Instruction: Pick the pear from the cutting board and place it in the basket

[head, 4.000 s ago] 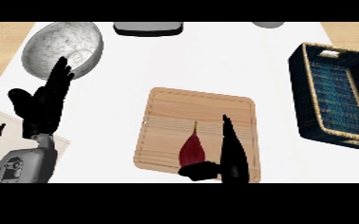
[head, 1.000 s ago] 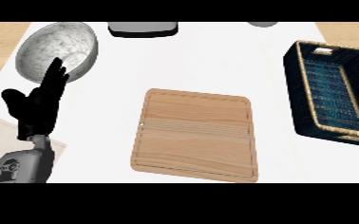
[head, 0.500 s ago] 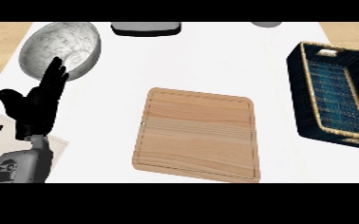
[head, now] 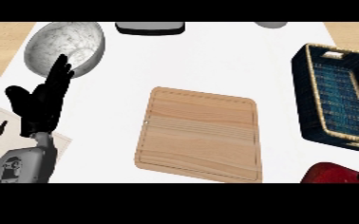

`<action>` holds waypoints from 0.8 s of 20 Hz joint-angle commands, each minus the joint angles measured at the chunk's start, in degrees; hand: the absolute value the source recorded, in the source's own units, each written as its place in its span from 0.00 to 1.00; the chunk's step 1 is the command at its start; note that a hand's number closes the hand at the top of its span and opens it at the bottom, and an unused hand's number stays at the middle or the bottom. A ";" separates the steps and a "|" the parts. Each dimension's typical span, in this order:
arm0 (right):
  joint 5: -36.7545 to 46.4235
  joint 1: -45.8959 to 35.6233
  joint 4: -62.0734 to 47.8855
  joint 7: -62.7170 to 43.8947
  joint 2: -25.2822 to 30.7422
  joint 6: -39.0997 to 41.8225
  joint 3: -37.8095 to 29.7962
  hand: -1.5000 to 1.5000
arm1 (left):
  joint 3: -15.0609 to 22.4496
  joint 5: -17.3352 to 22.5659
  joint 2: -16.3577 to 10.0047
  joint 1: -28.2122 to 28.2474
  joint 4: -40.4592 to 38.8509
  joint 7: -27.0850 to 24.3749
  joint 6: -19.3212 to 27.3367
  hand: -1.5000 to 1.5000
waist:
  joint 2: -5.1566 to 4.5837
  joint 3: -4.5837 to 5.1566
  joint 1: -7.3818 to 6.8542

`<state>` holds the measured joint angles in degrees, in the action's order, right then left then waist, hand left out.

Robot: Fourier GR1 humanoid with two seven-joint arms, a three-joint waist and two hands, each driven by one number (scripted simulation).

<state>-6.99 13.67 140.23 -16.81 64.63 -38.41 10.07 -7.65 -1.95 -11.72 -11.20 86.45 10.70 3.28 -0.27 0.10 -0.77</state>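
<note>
- The pear (head: 335,172) shows as a dark red shape cut off by the lower right edge. It is off the board, just below the basket's near corner but apart from it, and far to the right of the left hand.
- This is the change: a second ago and half a second ago that corner showed only white tabletop (head: 210,61). Four seconds ago the pear lay on the board under the right hand.
- The right hand does not show, so I cannot tell how its fingers sit on the pear. Since the pear is off the board, I judge that it is being carried.
- The board (head: 200,133) lies between the left hand and the basket and no longer bears the pear.
- The basket (head: 303,95), dark with a tan rim, sits farthest right of the left hand, beyond the board.
- The left hand (head: 43,102) rests at the left edge as before. Its fingers are straight, pressed together and pointing up, its thumb is spread aside, and it holds nothing.
- A grey bowl (head: 67,45) lies just above that hand, and the fingertips overlap its lower rim.
- The pick looks done and the transfer is under way. What remains is to bring the pear up over the basket's near wall and release it inside, and the rim is the thing to clear.
</note>
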 commanded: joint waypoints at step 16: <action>-4.50 -31.27 -41.02 -3.65 -10.59 24.91 -1.11 1.00 | -0.39 -1.23 0.73 -5.15 -3.87 0.71 1.48 0.50 | 0.00 -0.11 -0.03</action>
<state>-12.41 -14.10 109.04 -24.59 57.09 -18.32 9.00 -8.45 -2.31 -11.49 -13.79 83.51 10.13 3.58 -0.24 0.04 -0.97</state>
